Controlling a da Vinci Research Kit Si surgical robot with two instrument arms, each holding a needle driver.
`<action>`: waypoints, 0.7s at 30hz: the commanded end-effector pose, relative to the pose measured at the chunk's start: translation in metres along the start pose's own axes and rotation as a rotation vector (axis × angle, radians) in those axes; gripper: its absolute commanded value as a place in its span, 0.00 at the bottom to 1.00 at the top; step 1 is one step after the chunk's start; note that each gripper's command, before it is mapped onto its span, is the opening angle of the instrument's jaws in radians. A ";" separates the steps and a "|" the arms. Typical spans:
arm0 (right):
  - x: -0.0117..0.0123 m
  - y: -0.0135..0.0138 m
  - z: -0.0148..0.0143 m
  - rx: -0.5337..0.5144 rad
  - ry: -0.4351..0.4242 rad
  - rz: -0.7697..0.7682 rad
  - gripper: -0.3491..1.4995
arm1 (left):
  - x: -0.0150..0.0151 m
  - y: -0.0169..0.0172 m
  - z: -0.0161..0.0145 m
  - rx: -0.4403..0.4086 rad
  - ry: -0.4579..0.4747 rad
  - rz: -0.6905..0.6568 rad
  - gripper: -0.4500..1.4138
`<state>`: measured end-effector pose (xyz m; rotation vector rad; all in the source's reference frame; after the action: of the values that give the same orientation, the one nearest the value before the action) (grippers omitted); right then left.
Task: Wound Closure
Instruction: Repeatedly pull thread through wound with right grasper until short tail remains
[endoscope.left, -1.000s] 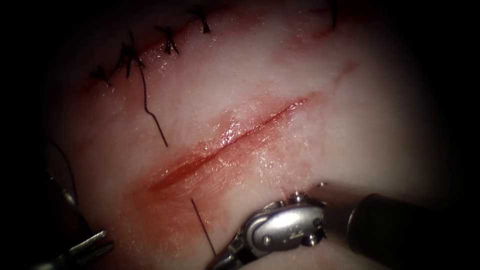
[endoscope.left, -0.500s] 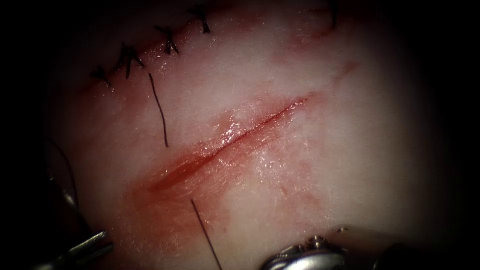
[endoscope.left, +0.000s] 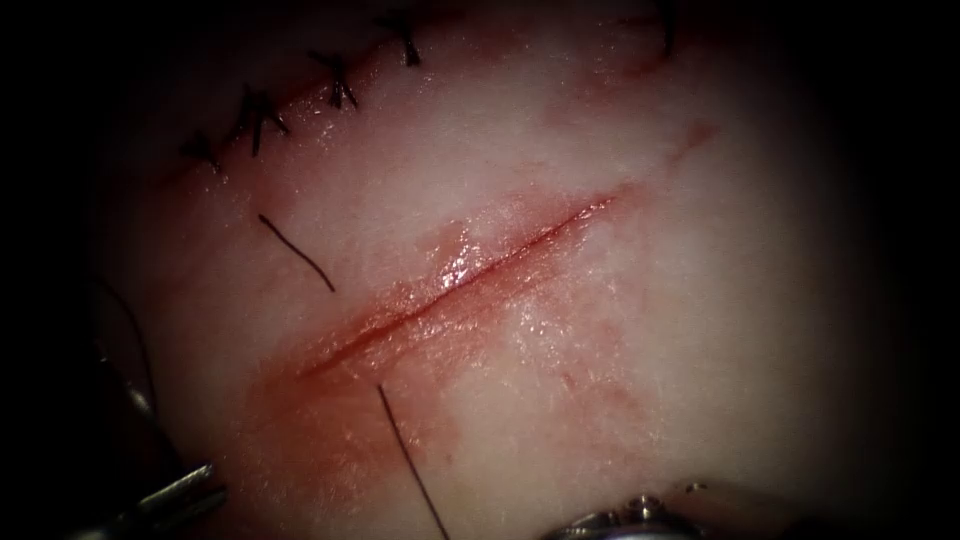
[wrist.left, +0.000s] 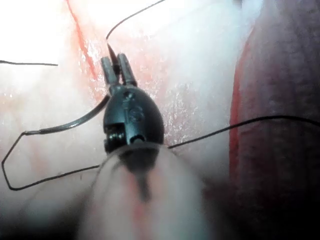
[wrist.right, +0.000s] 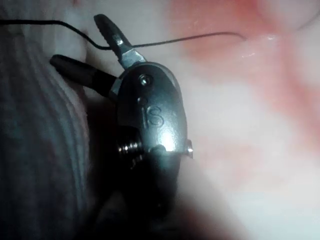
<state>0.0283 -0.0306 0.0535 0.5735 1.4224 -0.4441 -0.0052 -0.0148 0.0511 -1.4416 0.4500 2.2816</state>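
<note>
Curved steel needle (wrist.left: 70, 125) sitting clamped in the left claw (wrist.left: 119, 67)

Right claw (wrist.right: 82, 47) is gaping apart, holding nothing, beside thin black thread (wrist.right: 190, 37) on pale tissue (endoscope.left: 620, 330).

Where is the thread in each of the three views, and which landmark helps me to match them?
Endoscope view: thread on both sides of the cut.
Left wrist view: thread leads to the tip of the left tool; the needle curves out to the left, clamped in the tool's jaws.
Right wrist view: thread crosses the right tool, open, holding nothing.
Shared landmark: red fluid on the tissue.
</note>
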 end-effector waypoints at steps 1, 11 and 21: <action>-0.0008 0.0021 -0.0011 -0.063 -0.021 0.018 0.84 | -0.0004 0.0000 0.0007 -0.001 0.000 0.001 0.00; -0.0027 0.0119 -0.0109 -0.607 -0.195 0.242 0.88 | -0.0004 0.0001 0.0010 -0.001 0.002 0.001 0.00; -0.0016 0.0185 -0.0089 -0.673 0.028 0.423 0.78 | -0.0004 0.0003 0.0010 0.000 0.002 0.003 0.00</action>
<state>0.0309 -0.0108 0.0564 0.3147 1.3236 0.3912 -0.0054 -0.0149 0.0513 -1.4433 0.4512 2.2826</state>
